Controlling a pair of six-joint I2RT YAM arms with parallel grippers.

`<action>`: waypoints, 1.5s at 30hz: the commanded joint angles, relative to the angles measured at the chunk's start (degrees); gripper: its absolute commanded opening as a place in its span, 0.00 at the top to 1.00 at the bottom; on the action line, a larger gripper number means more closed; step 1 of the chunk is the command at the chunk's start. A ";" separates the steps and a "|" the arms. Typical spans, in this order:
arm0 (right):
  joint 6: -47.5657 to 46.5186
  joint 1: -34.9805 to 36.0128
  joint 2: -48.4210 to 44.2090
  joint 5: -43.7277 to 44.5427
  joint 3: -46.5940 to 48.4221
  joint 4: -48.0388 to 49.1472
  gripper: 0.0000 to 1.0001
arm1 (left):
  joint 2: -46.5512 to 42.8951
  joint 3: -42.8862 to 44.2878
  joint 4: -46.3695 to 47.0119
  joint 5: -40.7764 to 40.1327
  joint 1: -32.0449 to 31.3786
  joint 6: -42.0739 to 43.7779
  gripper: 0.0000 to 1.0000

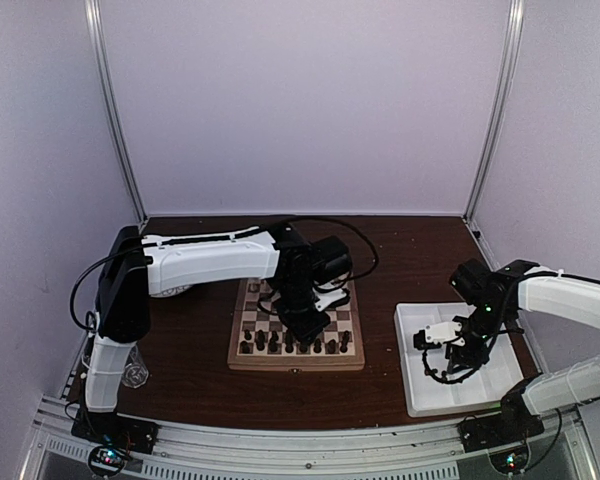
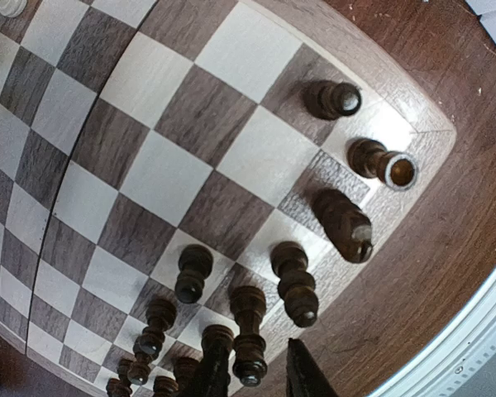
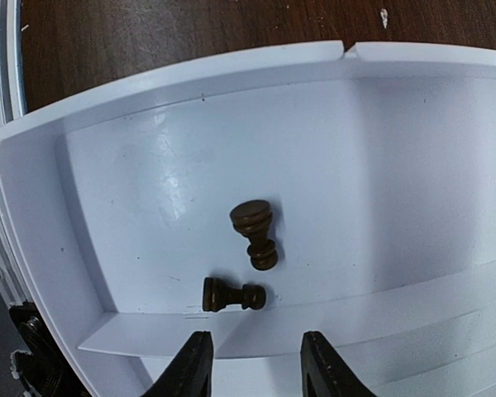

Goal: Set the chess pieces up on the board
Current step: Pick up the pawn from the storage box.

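Dark brown wooden chessmen [image 1: 290,343] line the checkered wooden board's [image 1: 295,366] near edge. Placing step: my left tool [image 2: 258,376] stands released around one upright piece [image 2: 249,327] there. My right tool [image 3: 256,368], open, empty, hovers over two fallen pieces [image 3: 234,294] in the white tray [image 3: 190,70]; next, I judge, pinch one.

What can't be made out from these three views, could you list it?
Top view: the left arm covers the board's middle; the chess pieces are too small to tell by type.
Left wrist view: the bottom edge cuts off the left gripper, so any grip on the dark piece is unclear.
Right wrist view: the white tray runs past the frame edges.
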 commanded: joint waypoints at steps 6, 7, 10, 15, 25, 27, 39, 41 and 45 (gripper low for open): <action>0.67 0.05 1.72 2.60 -1.71 7.24 0.62 | -5.13 3.48 -0.83 -4.16 -0.15 -0.53 0.69; 0.36 0.05 2.86 2.24 -1.41 7.20 0.61 | -6.18 3.45 -0.32 -4.33 -0.12 -0.59 0.69; -0.26 0.08 5.04 0.61 -0.39 6.68 0.61 | -8.71 2.76 1.18 -5.50 -0.12 -1.01 0.66; -1.01 0.14 4.71 -2.12 0.18 5.61 0.61 | -11.39 0.60 3.22 -7.76 -0.16 -1.95 0.66; -1.35 0.14 5.78 -3.51 -0.31 6.90 0.60 | -18.56 -8.61 18.67 -3.23 -0.18 -6.25 0.62; -1.52 0.24 6.36 -3.62 -0.48 7.45 0.60 | -19.90 -10.93 22.23 -2.40 -0.16 -7.21 0.60; -2.56 0.45 9.91 -3.89 -0.64 9.98 0.65 | -20.98 -14.45 28.69 3.49 -0.18 -10.26 0.58; -2.73 0.66 10.71 -3.88 -0.69 10.36 0.68 | -21.50 -16.22 32.09 5.09 -0.14 -11.40 0.58; -2.54 0.83 11.75 -4.21 -1.15 11.41 0.72 | -21.93 -18.54 37.27 6.10 -0.12 -13.60 0.58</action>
